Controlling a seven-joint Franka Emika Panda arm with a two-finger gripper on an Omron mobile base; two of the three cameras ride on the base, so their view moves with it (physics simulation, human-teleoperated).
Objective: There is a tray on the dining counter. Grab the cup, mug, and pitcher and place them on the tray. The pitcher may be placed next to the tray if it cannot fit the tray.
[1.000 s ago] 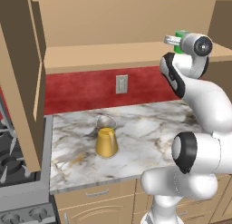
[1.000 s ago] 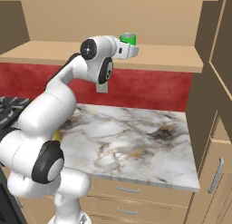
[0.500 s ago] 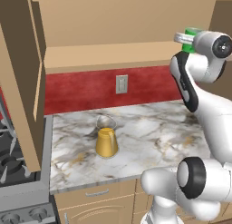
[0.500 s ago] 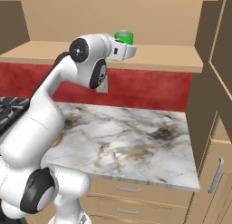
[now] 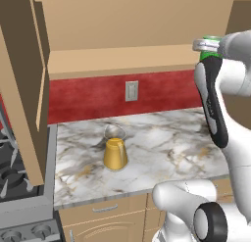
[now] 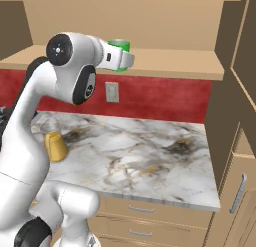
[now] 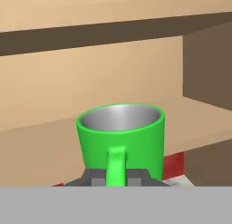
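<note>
The mug (image 7: 120,141) is green and it is up in the air, level with the wooden shelf (image 6: 175,61) under the cupboards. The pincer (image 7: 117,178) is clamped on the mug's handle, low down, and the mug stands straight up with its open top showing. From the right side the mug (image 6: 119,53) sits at the end of the white arm, out in front of the shelf edge.

A moment ago the arm reached further forward. Now it has pulled back, and the mug has gone with it, staying at about the same height. The mug did not tip on the way.

Down below, the pitcher (image 5: 115,148) is on the marble tabletop (image 5: 162,143), in the same spot as before, well apart from the mug. It has not been picked up yet.

So the mug looks like it is being carried off from the shelf. I think the base must drive to the tray next, and the grip on the thin handle could slip if the arm swings fast.
</note>
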